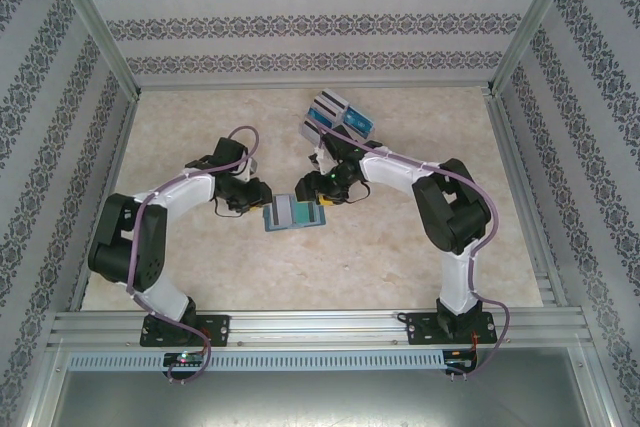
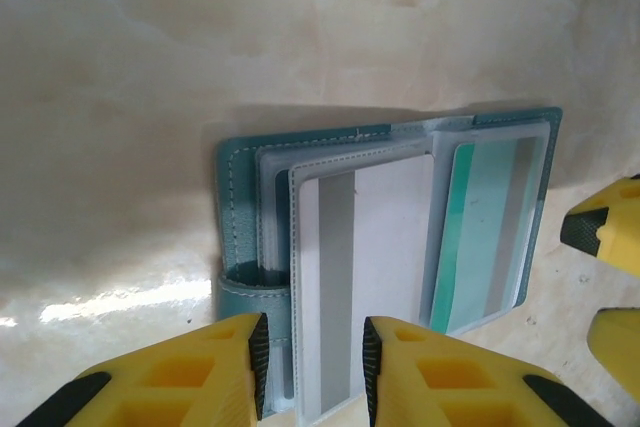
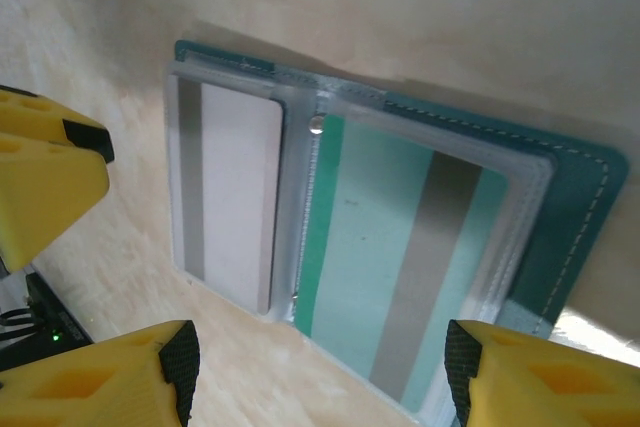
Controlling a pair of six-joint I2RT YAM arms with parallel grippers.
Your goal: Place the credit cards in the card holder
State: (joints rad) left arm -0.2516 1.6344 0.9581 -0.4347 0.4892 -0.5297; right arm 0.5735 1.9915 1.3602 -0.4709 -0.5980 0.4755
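Left gripper point(image 2: 315, 349): jaws partly apart, pinching nothing, poised over the white-grey card point(image 2: 385, 267) lying in its pocket.
Right gripper point(image 3: 320, 367): wide, empty, straddling the teal card point(image 3: 400, 247), probably steadying the page.
Card holder point(image 2: 245, 162): open flat on the table point(image 1: 200, 277), between both grippers.
Loose credit cards point(image 1: 355, 122): well behind, not yet loaded.

So the whole thing sits in a little booth. The worktop point(image 1: 200, 257) is a beige, marble-looking slab, matte mostly, with a soft white glare patch point(image 2: 110, 297) on it in the left wrist view. The back wall point(image 1: 320, 17) and both the left wall point(image 1: 40, 97) and right wall point(image 1: 600, 97) are papered in pale stripes with bands of dark floral pattern. Aluminium posts point(image 1: 95, 17) run up the corners, and an aluminium rail point(image 1: 320, 325) crosses the near edge, with a plain grey metal sheet point(image 1: 300, 397) below. Light is even, kinda diffuse.
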